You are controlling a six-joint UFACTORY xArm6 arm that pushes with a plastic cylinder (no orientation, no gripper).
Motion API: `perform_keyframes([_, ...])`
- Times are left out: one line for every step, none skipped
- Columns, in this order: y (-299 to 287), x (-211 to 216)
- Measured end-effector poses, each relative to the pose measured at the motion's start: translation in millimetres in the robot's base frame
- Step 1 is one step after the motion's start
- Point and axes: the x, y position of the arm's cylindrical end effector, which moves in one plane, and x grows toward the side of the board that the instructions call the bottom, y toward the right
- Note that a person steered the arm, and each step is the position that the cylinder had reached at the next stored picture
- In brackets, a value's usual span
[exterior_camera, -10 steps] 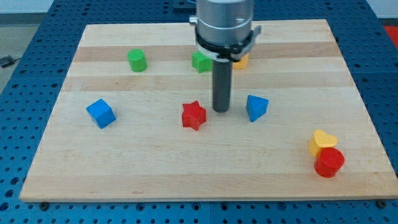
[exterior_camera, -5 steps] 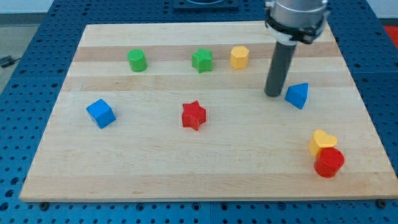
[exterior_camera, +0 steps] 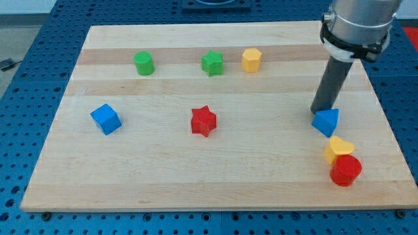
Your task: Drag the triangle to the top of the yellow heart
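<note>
The dark rod is coming down from the far right of the wooden board (exterior_camera: 196, 189), and my tip (exterior_camera: 321, 112) is resting just at the far-left edge of the blue triangle (exterior_camera: 326, 122), touching it or very nearly so. There are no jaws on this arm to be released or clenched; it is only a straight rod pressing against the block's side.

The blue triangle is sitting on the right part of the board, just on the far side of the yellow heart (exterior_camera: 338, 149) and slightly to its left, with only a sliver of wood showing between them. The red cylinder (exterior_camera: 345, 171) is lying right against the near side of the yellow heart, so the three are forming a short line running toward the near right corner.

Well apart from them, the red star (exterior_camera: 203, 121) is sitting near the middle of the board, and the blue cube (exterior_camera: 106, 119) is lying over on the left. Along the far side, the green cylinder (exterior_camera: 144, 63), the green star (exterior_camera: 211, 63) and the yellow hexagon (exterior_camera: 251, 60) are standing in a row, left to right.
</note>
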Motion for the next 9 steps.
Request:
perform_keyframes([0.0, 4.2])
perform_keyframes([0.0, 4.2])
perform_keyframes([0.0, 10.0])
perform_keyframes([0.0, 16.5])
perform_keyframes([0.0, 15.5])
perform_keyframes([5.5, -32.9])
perform_keyframes([17.0, -103.8])
perform_keyframes([16.3, -185.5])
perform_keyframes([-29.3, -212.3])
